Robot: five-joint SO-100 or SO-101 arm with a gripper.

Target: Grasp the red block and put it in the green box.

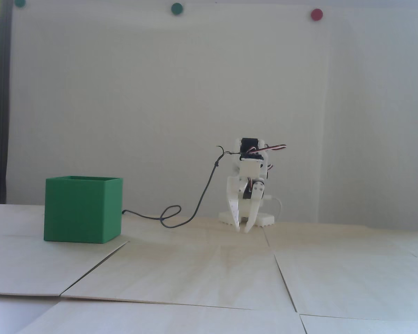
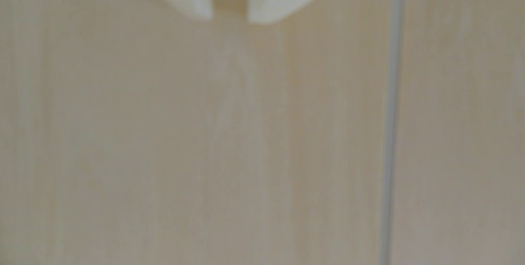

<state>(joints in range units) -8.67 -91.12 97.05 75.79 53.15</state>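
The green box (image 1: 80, 210) stands on the light wooden table at the left of the fixed view, with its open top upward. The red block is out of view in both frames. My white arm is folded low at the back middle, well right of the box. Its gripper (image 1: 242, 229) points down, with the tips just above the table. In the blurred wrist view the gripper (image 2: 229, 19) enters from the top edge. A narrow gap separates its two white fingertips (image 2: 264, 3), so it is slightly open, and only bare wood shows between them.
A dark cable (image 1: 198, 201) loops on the table between the box and the arm. The table is made of several wooden panels with seams (image 2: 393, 111). Green dots (image 1: 176, 8) and a red dot (image 1: 316, 14) sit on the white wall behind.
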